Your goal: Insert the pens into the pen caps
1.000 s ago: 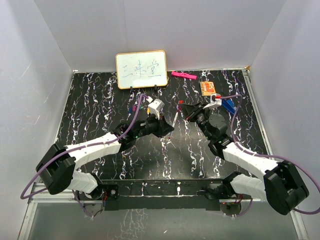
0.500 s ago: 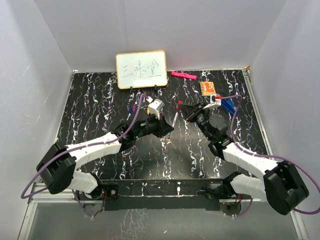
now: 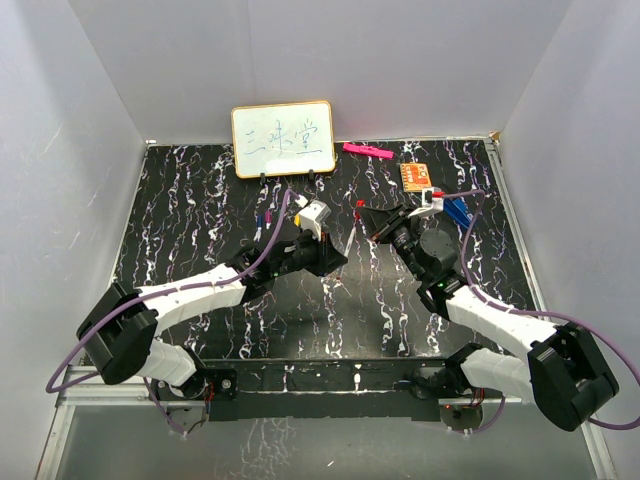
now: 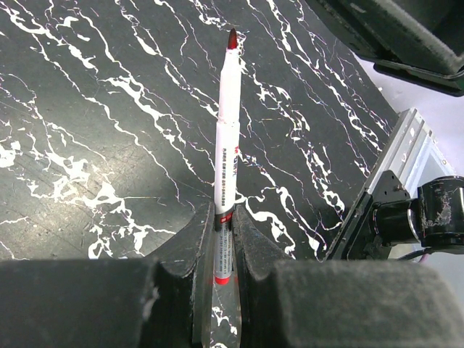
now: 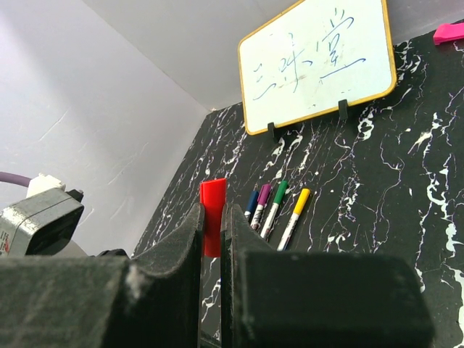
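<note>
- The left arm (image 3: 190,290) is sitting slightly further right than a second ago, uncovering capped pens (image 3: 266,217)
- The left gripper (image 4: 223,239) jaws are pinching a red-tipped pen (image 4: 226,145) by its tail, nearly closed
- The right gripper (image 5: 212,243) jaws are squeezing the red cap (image 5: 212,206), fully closed on it
- The black marbled surface (image 3: 200,200) is carrying a whiteboard (image 3: 283,138), pale walls (image 3: 100,80) enclosing it

The left arm (image 3: 190,292) shifts slightly right at its elbow, and its purple cable (image 3: 278,228) swings aside, uncovering more of the pens (image 3: 264,217) lying behind it.
</note>
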You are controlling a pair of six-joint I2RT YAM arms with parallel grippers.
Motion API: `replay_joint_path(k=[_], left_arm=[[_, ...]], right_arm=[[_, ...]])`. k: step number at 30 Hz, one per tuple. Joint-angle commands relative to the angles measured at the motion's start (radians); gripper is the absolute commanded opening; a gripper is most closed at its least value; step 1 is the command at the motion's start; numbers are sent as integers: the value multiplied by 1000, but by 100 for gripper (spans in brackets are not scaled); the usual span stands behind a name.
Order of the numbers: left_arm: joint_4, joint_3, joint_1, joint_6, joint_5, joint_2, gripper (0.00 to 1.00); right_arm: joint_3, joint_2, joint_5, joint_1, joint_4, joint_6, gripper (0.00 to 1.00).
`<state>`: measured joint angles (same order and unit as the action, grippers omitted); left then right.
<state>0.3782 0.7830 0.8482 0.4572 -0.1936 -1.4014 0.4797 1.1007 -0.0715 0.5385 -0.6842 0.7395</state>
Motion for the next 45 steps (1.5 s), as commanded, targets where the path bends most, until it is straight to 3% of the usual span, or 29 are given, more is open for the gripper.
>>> replay_joint_path(k=[1,45], left_arm=[[27,0,5,-6,13,28,0],[50,-2,5,8,5,38,0]], right_arm=[[-6,-20,14,1,-60,1,0],[-27,24,17,12,-110,18,0]])
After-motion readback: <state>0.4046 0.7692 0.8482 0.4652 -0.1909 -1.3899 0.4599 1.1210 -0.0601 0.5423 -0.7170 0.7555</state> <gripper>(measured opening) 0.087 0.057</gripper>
